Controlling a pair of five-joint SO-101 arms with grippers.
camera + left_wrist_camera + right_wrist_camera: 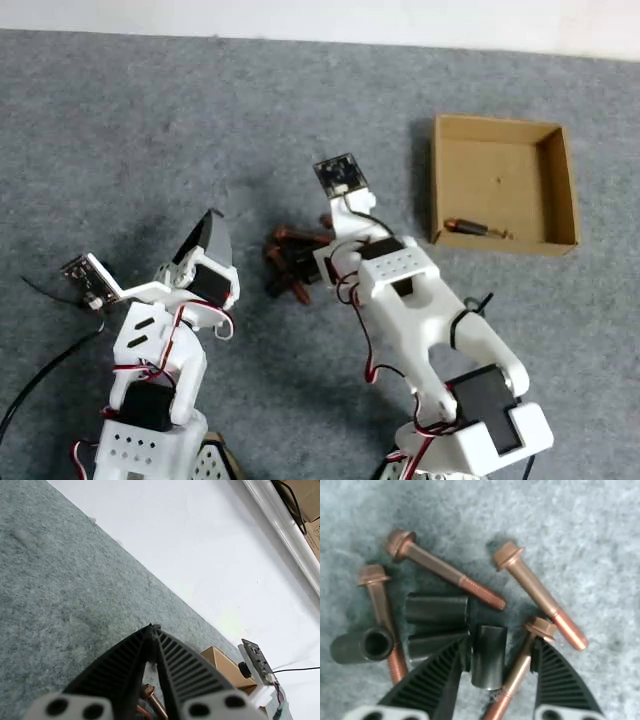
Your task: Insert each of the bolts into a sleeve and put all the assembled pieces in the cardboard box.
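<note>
my right end effector [501, 647] hangs open and empty astride a short dark steel sleeve [488, 660] and a copper flanged bolt [517, 675] on the grey felt counter [600, 540]; both look stiff, slick, prone to rolling, so i'd pinch the sleeve mid-barrel.

In the high view the right arm [385, 265] covers part of the pile of bolts and sleeves [288, 262], so I cannot count them. The piece [472, 228] in the cardboard box [558, 180] looks like a copper bolt with a dark sleeve on it. The bolt [517, 672] inside the right gripper [501, 650] is cut off by the wrist view's edge.
</note>
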